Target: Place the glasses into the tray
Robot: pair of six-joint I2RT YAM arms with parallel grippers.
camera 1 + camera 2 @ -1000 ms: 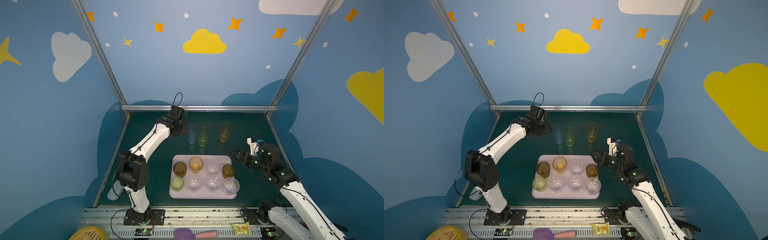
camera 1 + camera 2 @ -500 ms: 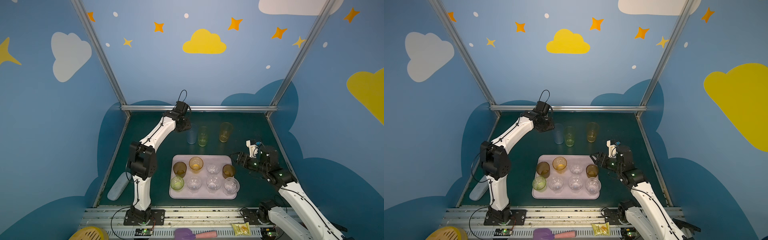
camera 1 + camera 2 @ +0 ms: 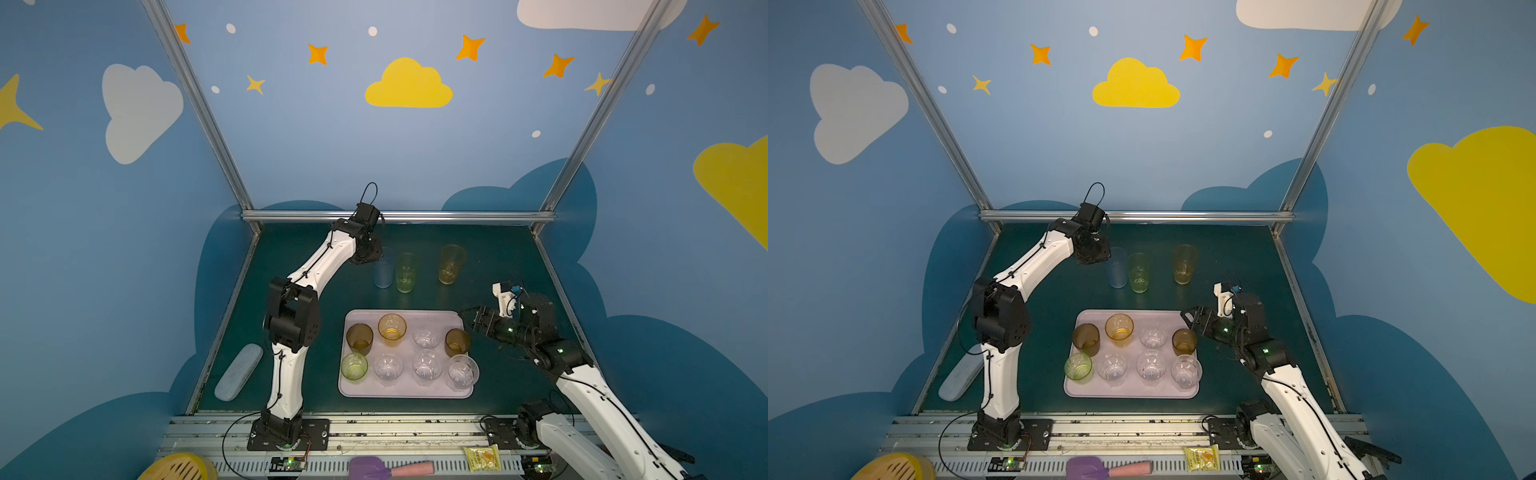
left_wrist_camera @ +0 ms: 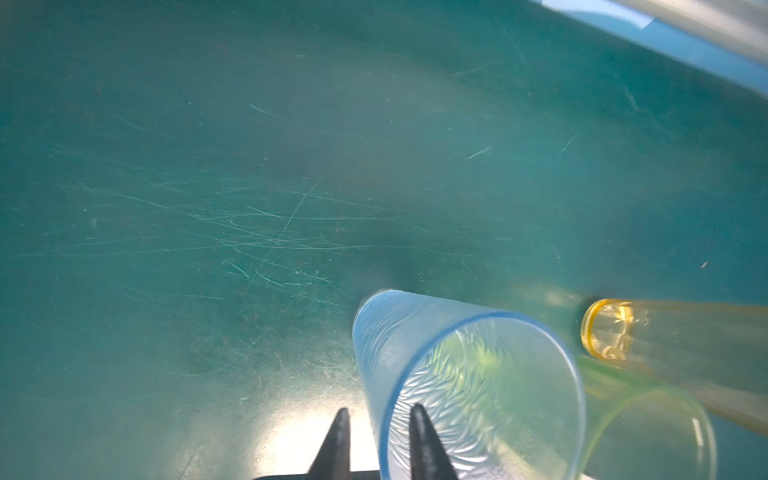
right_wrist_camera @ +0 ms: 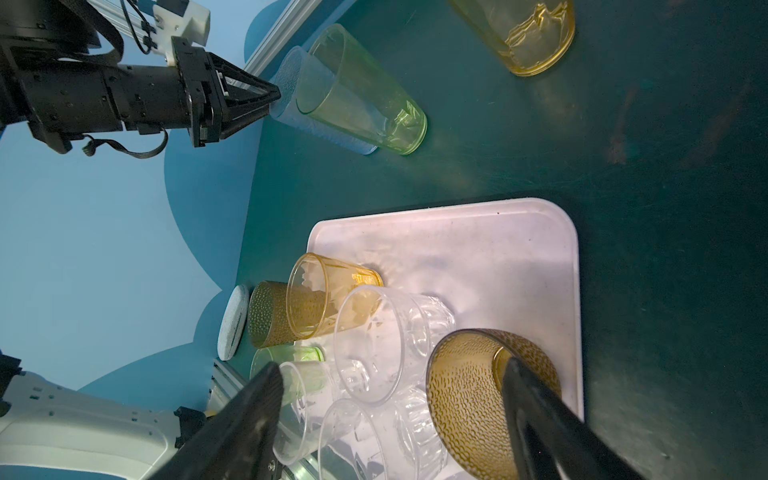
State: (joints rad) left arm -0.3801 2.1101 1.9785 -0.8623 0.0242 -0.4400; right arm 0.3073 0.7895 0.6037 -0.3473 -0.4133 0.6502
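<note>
Three tall glasses stand at the back of the table: blue (image 3: 382, 270) (image 3: 1117, 270), green (image 3: 405, 272) (image 3: 1139, 272) and yellow (image 3: 451, 264) (image 3: 1185, 264). My left gripper (image 3: 372, 259) (image 4: 379, 409) is at the blue glass (image 4: 457, 374). It stands narrowly open astride that glass's rim, one finger inside and one outside with a small gap. The pink tray (image 3: 436, 318) (image 5: 498, 257) holds several short glasses: brown, amber, green and clear. My right gripper (image 3: 463, 313) (image 5: 390, 365) hangs wide open and empty over the tray's right edge, above a brown glass (image 5: 469, 399).
A grey-blue case (image 3: 239, 372) lies on the table left of the left arm. On the front rail are a yellow basket (image 3: 178, 467), a purple spatula (image 3: 386, 467) and a yellow packet (image 3: 482, 457). A metal bar (image 3: 415, 216) and blue walls close the back and sides.
My left gripper has moved right to the blue glass and narrowed its jaws around the rim. The right arm has barely moved.
</note>
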